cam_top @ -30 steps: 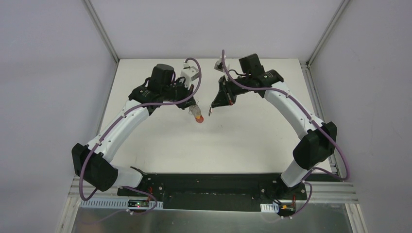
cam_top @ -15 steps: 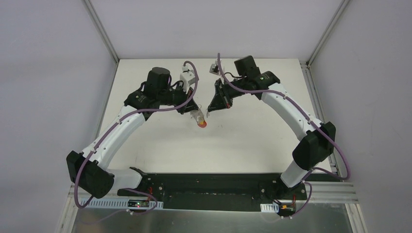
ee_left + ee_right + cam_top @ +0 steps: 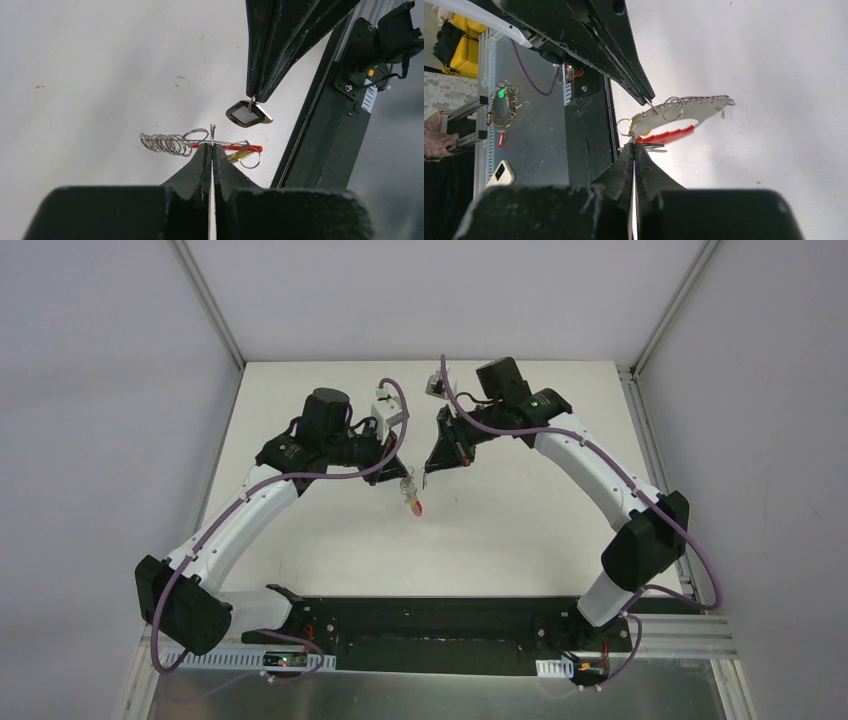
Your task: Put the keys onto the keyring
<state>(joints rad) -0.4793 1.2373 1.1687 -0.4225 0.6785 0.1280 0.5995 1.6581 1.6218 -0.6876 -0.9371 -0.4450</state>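
Note:
My left gripper [image 3: 403,474] [image 3: 212,148] is shut on a silver wire loop of the keyring [image 3: 170,143] and holds it above the table. The keyring's red band [image 3: 250,148] [image 3: 669,134] and orange-tan tag [image 3: 238,156] hang beside the loops; from above the bunch [image 3: 413,502] dangles just below my left fingertips. My right gripper [image 3: 427,473] [image 3: 634,146] is shut on the small ring of the key [image 3: 247,114], whose black head hangs under its tip, a little above and right of the keyring. In the right wrist view the key [image 3: 655,147] shows edge-on.
The white table [image 3: 520,530] has grey walls on three sides. The black base rail [image 3: 430,618] runs along the near edge. The two arms' fingertips are almost touching over the middle of the table.
Both grippers have closed in on each other. The left one swung right and nearer with the keyring; the right one moved left with the key.

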